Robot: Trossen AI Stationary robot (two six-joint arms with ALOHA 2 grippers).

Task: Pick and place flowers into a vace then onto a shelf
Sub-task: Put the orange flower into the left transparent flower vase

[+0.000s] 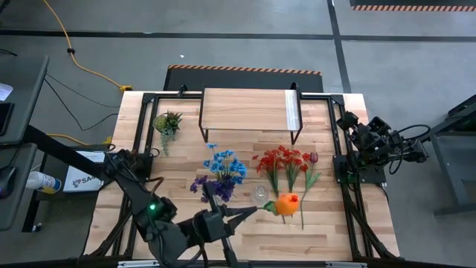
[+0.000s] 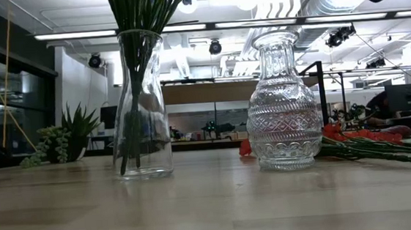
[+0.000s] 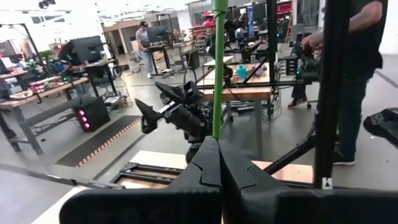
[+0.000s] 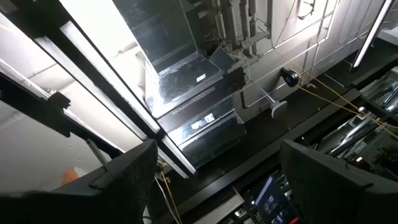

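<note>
At table front | left end effector (image 1: 251, 211) clamps orange flower (image 1: 286, 204) stem level

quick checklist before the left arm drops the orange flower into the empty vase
1. Left gripper shut on the green stem: ok.
2. Orange flower is off the table: ok.
3. Empty patterned vase upright: ok.
4. Stem lined up over the vase mouth: not ok, it lies sideways in the high view.
5. Right gripper open, parked at the table's right edge: ok.
6. Shelf top bare: ok.
</note>
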